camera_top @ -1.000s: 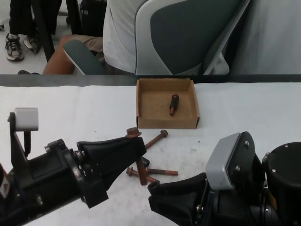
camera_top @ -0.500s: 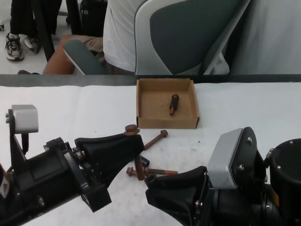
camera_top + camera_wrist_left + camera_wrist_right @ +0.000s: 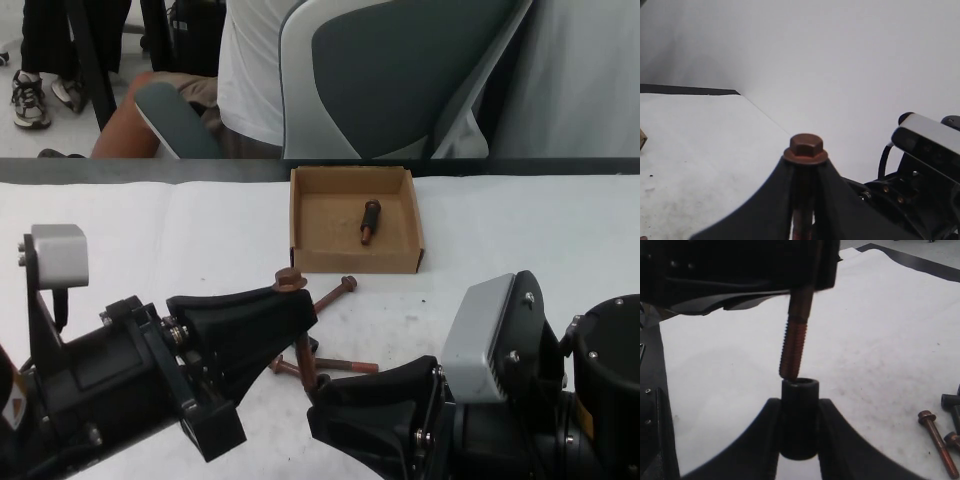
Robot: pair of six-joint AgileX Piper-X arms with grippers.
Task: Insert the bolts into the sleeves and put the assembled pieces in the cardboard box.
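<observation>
L tool (image 3: 804, 175) clamped on bolt (image 3: 805, 148), held upright, head up. R tool (image 3: 799, 422) clamped on sleeve (image 3: 800, 390), upright under bolt; bolt tip at sleeve mouth. Assembled pc (image 3: 369, 221) seen in box (image 3: 300, 258); loose bolts (image 3: 336, 293) left on tabletop (image 3: 150, 230).

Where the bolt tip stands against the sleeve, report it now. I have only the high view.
Observer: In the right wrist view the bolt's tip is at the sleeve's open mouth, off centre toward one rim and not yet in. I cannot tell whether they touch.
Operator: Tell me how the sleeve is held.
Observer: The right gripper clamps it by its sides, mouth facing the bolt.
Operator: Check the left grip too.
Observer: In the left wrist view the left gripper pinches the shank just under the flanged head.
</observation>
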